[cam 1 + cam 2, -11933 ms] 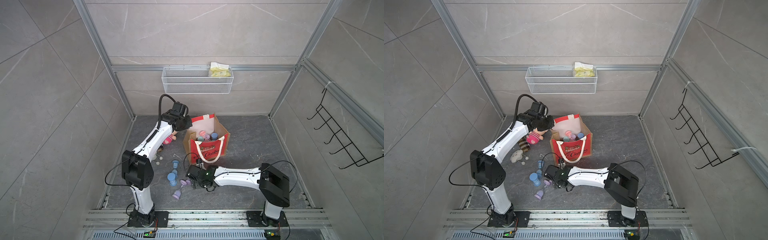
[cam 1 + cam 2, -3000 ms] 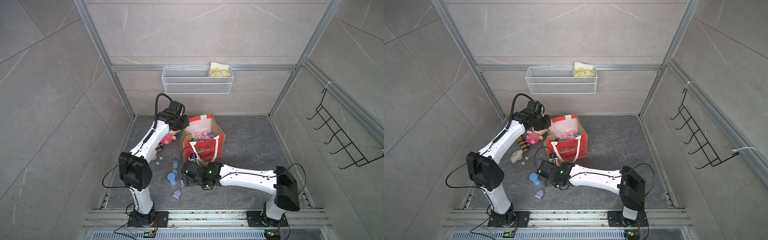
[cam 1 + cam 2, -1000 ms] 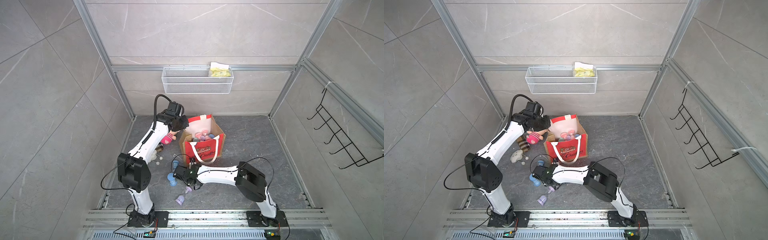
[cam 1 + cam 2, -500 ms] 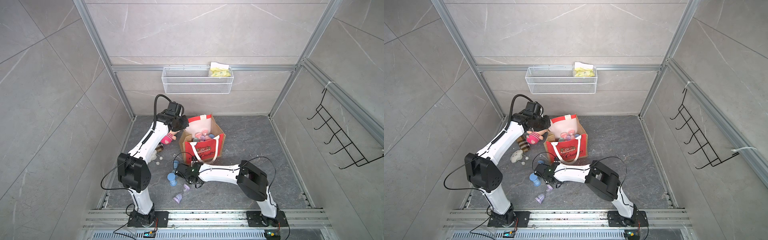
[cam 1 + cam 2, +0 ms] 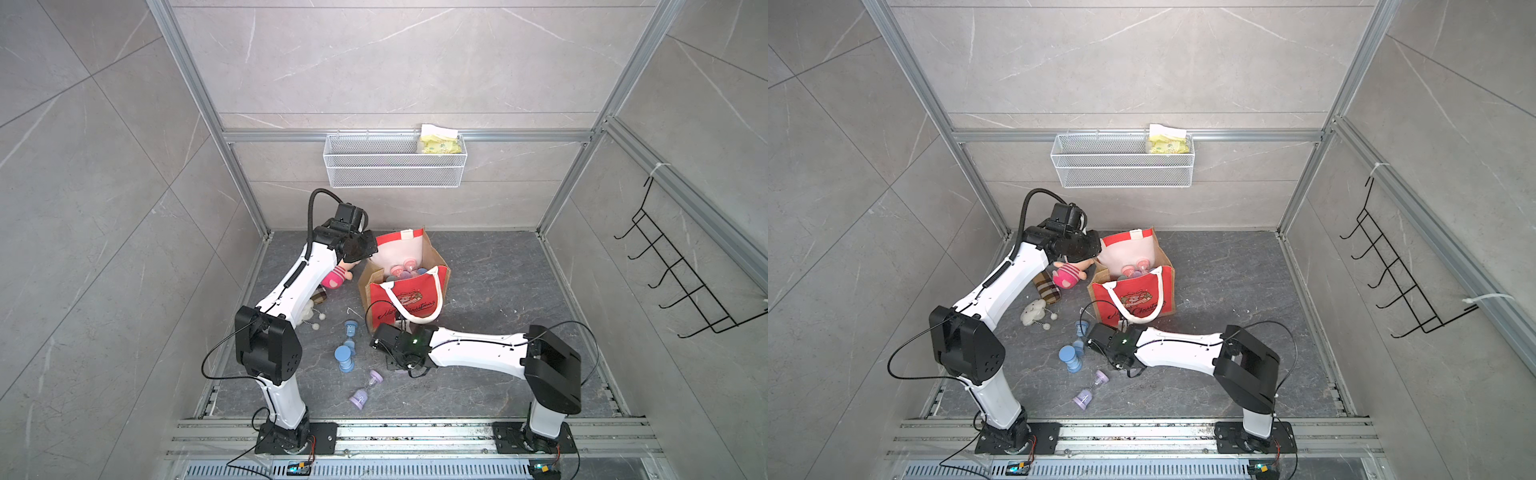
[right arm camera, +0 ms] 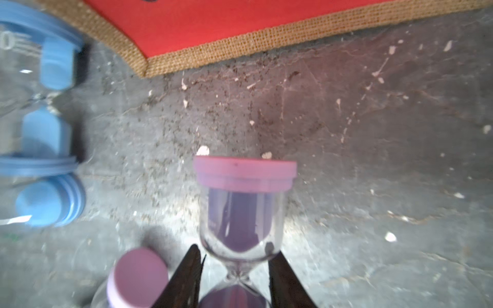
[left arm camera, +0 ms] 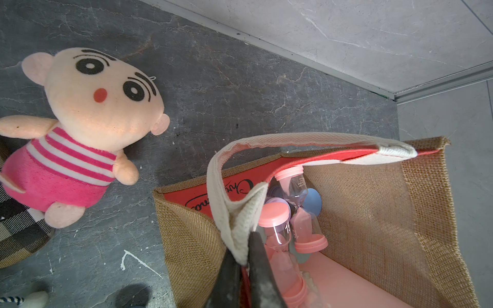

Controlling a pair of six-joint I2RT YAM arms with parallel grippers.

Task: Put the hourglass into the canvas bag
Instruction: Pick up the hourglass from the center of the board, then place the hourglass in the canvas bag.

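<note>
Right gripper (image 6: 236,277) clamped on purple hourglass (image 6: 244,202) around glass bulb, near bag (image 6: 240,24). Left gripper (image 7: 244,264) pinching bag handle (image 7: 226,202). Blue hourglasses (image 6: 45,133) beside. Doll (image 7: 80,133) by bag.

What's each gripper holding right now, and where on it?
Left gripper pinches the canvas bag by its white handle. Right gripper is shut on the purple hourglass around its glass bulb.

2 top views overlook the floor (image 5: 498,270); 2 wrist views closely face canvas bag (image 7: 373,200) (left) and hourglasses (right).
</note>
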